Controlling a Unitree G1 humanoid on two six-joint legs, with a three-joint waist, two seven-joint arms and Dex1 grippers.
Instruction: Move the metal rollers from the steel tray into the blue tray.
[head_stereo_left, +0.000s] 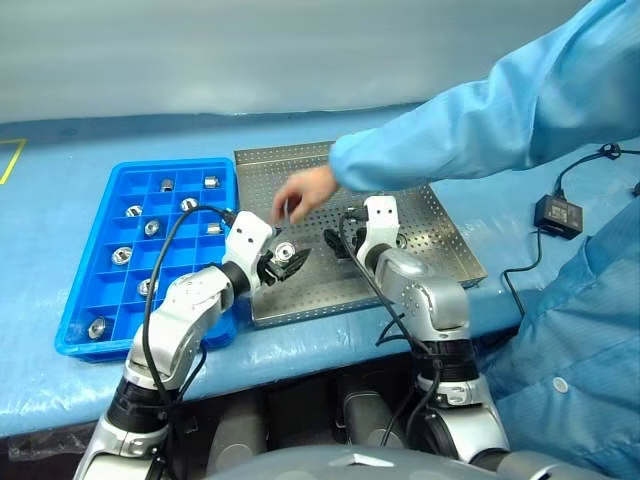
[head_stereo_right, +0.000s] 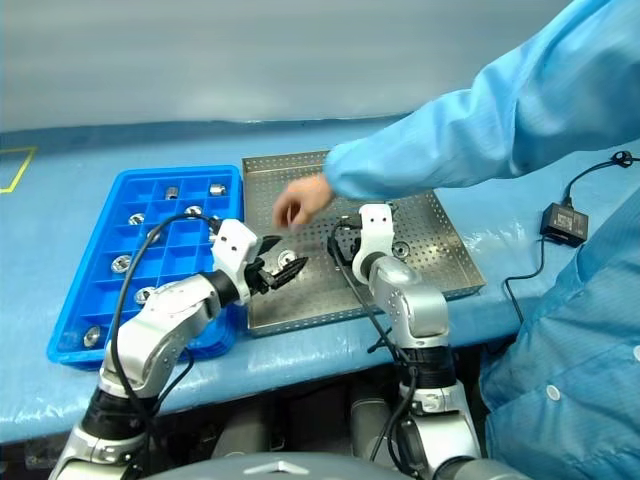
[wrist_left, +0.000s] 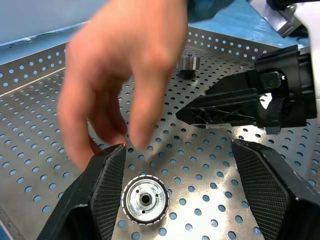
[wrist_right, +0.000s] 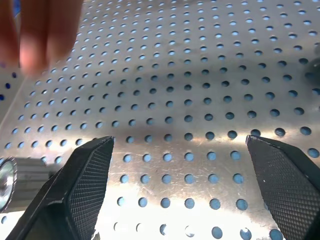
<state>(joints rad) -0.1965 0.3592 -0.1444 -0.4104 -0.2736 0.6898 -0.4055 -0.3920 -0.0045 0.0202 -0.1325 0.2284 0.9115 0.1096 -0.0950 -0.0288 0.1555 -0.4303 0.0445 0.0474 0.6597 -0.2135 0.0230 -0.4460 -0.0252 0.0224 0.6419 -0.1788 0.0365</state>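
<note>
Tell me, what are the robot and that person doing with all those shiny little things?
The robot is moving small shiny metal rollers from the perforated steel tray into the bright blue plastic compartment tray, where several already sit. Its left end effector is open around a roller lying on the steel tray, not yet gripping it. The right end effector is open and empty over the steel tray. A person's hand, in a light blue sleeve, reaches over the steel tray between them.

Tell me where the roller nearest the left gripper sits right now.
The roller lies flat on the steel tray near its front left corner, between the fingers of the open left gripper, just below a person's hand.
</note>
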